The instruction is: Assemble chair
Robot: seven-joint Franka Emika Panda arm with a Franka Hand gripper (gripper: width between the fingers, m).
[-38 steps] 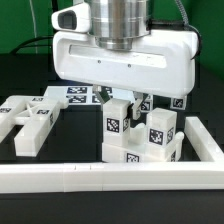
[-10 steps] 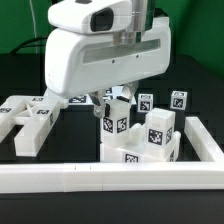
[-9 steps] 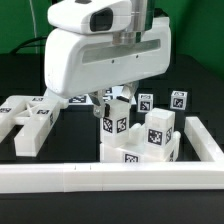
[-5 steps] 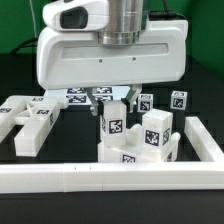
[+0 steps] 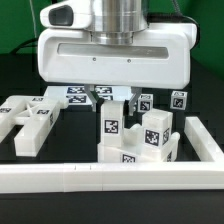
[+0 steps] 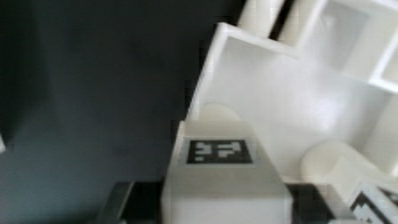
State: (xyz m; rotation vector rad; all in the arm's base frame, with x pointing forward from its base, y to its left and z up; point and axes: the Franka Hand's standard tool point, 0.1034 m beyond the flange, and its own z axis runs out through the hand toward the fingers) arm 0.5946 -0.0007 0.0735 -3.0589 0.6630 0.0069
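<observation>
The broad white body of the pincer (image 5: 114, 97) hides most of what stands behind it; of its fingers the grey arms show down to their dark tips, one at each side of the top of the upright bar (image 5: 114, 127). In the wrist view this bar runs between two dark pads (image 6: 135, 196); one seems to lie against it, the other side is a grey blur, so I cannot tell if the pincer clamps the bar or only stands around it. The chair is in loose parts; directly under the pincer the bar stands on a blocky base (image 5: 128, 158), a tagged block (image 5: 156, 135) just beside it; the X-braced panel (image 5: 30, 118) lies well apart, toward the exterior view's left. All is glossy white plastic, square-edged, with small black-and-white tags; behind the pincer, to the right, two small tagged blocks are almost fully in view; the long rail (image 5: 60, 178) lies in front.
</observation>
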